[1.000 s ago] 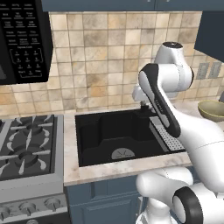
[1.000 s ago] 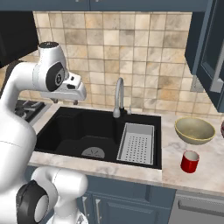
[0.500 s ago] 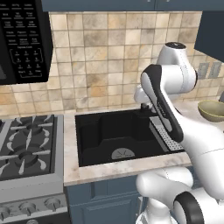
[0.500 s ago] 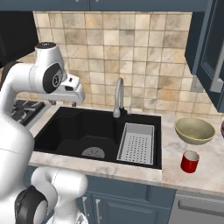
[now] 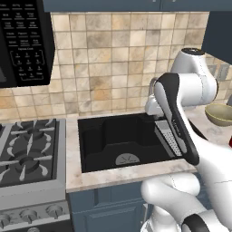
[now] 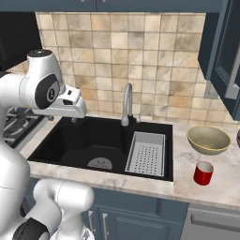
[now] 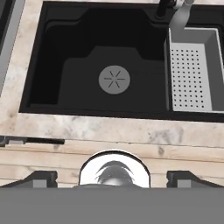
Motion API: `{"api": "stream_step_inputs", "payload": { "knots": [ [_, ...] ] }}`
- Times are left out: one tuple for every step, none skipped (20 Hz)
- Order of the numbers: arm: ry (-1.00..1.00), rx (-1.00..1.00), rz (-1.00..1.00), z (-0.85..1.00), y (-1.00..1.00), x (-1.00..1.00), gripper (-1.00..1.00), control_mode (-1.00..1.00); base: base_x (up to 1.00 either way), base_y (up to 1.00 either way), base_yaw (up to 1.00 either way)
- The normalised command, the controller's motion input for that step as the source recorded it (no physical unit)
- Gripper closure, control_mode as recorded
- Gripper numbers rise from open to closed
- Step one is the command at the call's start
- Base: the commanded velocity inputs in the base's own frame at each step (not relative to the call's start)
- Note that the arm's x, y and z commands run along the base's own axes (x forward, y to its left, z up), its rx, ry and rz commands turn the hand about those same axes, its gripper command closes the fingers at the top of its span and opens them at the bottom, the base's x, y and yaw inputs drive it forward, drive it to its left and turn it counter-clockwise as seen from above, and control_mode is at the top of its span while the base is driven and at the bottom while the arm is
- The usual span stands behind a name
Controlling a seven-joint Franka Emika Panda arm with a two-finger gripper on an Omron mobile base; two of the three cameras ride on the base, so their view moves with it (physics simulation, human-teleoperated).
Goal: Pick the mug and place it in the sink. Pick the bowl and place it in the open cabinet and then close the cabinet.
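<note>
The jaws are spread and empty above the sink (image 6: 70,140). The mug (image 6: 203,173) stands on the table right of it, near the bowl (image 6: 208,139); reaching over stays clear of the faucet (image 6: 126,103).

Glossy white rounded arm (image 6: 33,89), dark joints, black band
</note>
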Motion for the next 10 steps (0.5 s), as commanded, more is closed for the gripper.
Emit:
{"api": "stream_step_inputs", "payload": {
  "knots": [
    [0.00,0.00,0.00,0.00,-0.12,-0.41,-1.00,-1.00,0.00,0.00,0.00],
    [0.00,0.00,0.00,0.00,-0.06,-0.38,-1.00,-1.00,0.00,0.00,0.00],
    [0.00,0.00,0.00,0.00,-0.04,-0.27,-1.00,-1.00,0.00,0.00,0.00],
    [0.00,0.00,0.00,0.00,0.00,-0.15,-1.00,-1.00,0.00,0.00,0.00],
    [0.00,0.00,0.00,0.00,0.00,0.00,-1.00,-1.00,0.00,0.00,0.00],
    [0.00,0.00,0.00,0.00,0.00,0.00,-1.00,-1.00,0.00,0.00,0.00],
    [0.00,0.00,0.00,0.00,0.00,0.00,-1.00,-1.00,0.00,0.00,0.00],
    [0.00,0.00,0.00,0.00,0.00,0.00,-1.00,-1.00,0.00,0.00,0.00],
    [0.00,0.00,0.00,0.00,0.00,0.00,-1.00,-1.00,0.00,0.00,0.00],
    [0.00,0.00,0.00,0.00,0.00,0.00,-1.00,-1.00,0.00,0.00,0.00]
  ]
}}
